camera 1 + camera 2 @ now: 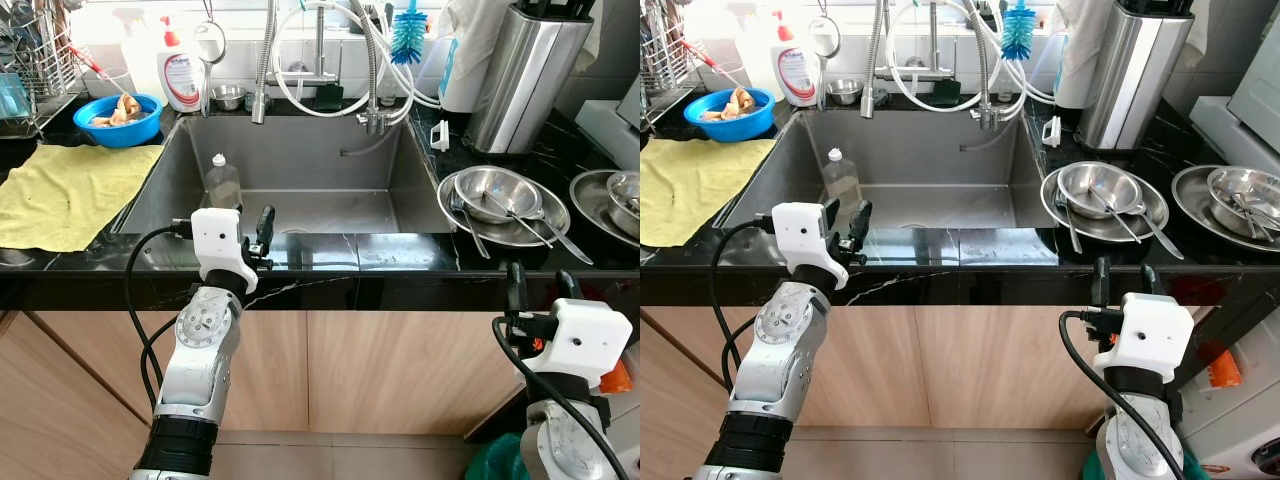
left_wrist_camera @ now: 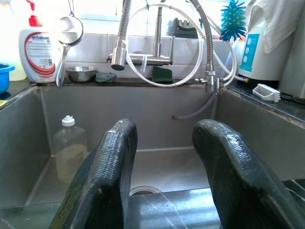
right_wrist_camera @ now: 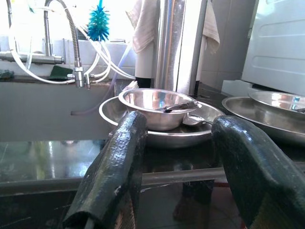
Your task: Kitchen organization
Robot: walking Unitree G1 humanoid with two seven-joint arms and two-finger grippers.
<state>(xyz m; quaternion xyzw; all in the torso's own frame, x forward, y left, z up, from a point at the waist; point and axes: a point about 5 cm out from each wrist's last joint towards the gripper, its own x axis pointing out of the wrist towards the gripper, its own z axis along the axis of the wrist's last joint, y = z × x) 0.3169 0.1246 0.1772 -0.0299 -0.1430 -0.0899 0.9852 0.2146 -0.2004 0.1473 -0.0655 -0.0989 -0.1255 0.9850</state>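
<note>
The sink (image 1: 300, 165) is sunk into the middle of the surface (image 1: 400, 255), with a bottle (image 1: 222, 182) standing in its left part and the taps (image 1: 318, 75) behind it. Left of the sink lies a cloth (image 1: 60, 190), with a bowl (image 1: 120, 120) behind it beside a soap dispenser (image 1: 182, 70). Right of the sink a small bowl (image 1: 497, 192) with spoons sits on a plate (image 1: 470, 225), a canister (image 1: 520, 75) standing behind them.

Silver arms; white wrist housings; looping black cables; textured black gripper fingers (image 2: 102, 181).

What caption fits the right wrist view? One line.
Open right gripper faces a steel bowl with spoon, stacked on a plate.
</note>
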